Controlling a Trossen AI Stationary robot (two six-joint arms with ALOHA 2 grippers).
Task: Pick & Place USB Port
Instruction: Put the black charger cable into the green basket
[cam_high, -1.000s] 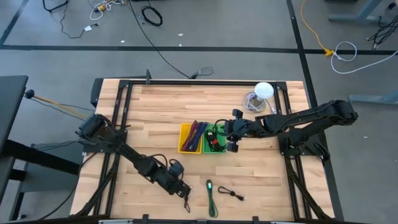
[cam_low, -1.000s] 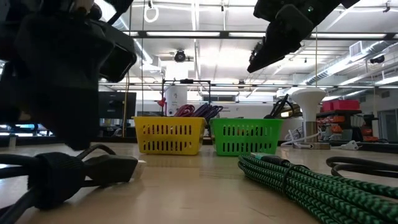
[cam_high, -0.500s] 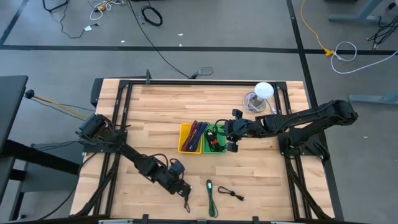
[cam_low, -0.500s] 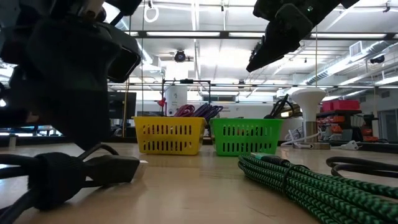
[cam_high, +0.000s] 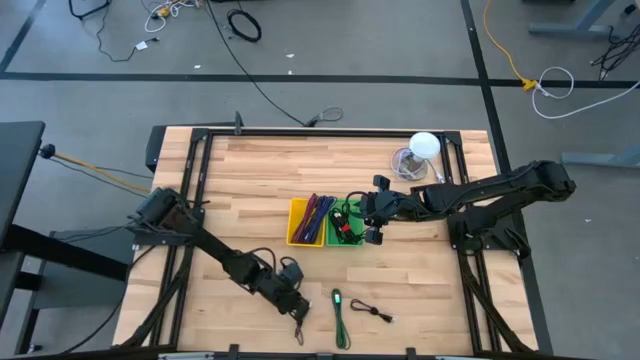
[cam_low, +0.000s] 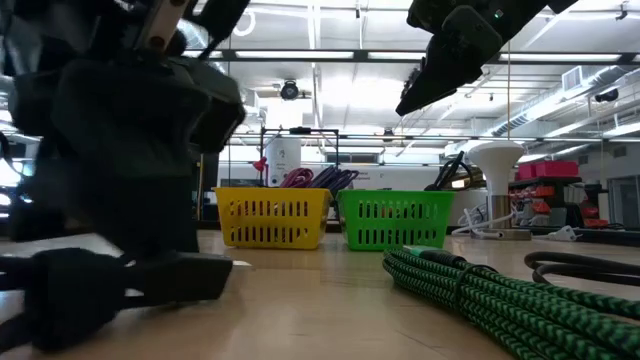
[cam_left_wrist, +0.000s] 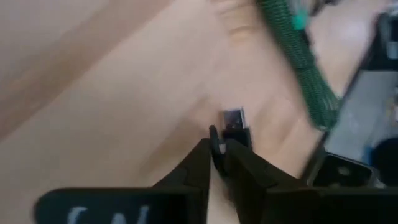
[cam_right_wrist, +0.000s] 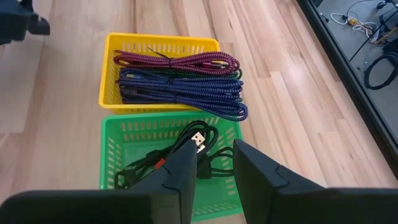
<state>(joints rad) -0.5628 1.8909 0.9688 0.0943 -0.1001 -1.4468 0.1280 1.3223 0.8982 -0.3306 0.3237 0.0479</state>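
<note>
A black USB cable (cam_high: 299, 327) lies bundled near the table's near edge, its silver plug (cam_left_wrist: 233, 119) showing just past my left gripper (cam_left_wrist: 217, 140), which is shut on it. In the low view the same gripper (cam_low: 150, 235) stands over the cable (cam_low: 90, 290). My right gripper (cam_right_wrist: 214, 162) hovers open above the green basket (cam_right_wrist: 112, 158), which holds another black USB cable (cam_right_wrist: 186, 155). The yellow basket (cam_right_wrist: 118, 46) beside it holds red and blue braided cables. My left gripper pinches the black cable just behind its plug (cam_left_wrist: 231, 132), between the two fingertips (cam_left_wrist: 202, 149). The fingers come from above, slanting down. The plug sticks out beyond the tips, close over the wood. The rest of the cable (cam_low: 60, 300) lies on the table.
A green braided cable (cam_high: 341, 318) and a thin black cable (cam_high: 372, 311) lie right of my left gripper near the near edge. A white round object (cam_high: 425, 145) and a clear dish stand at the far right corner. The wood between baskets and the cables near the edge is bare.
My left gripper has shifted a little toward the table's right and settled lower over the black cable. The cable's plug end has slid slightly right with it. The right arm has kept still.
</note>
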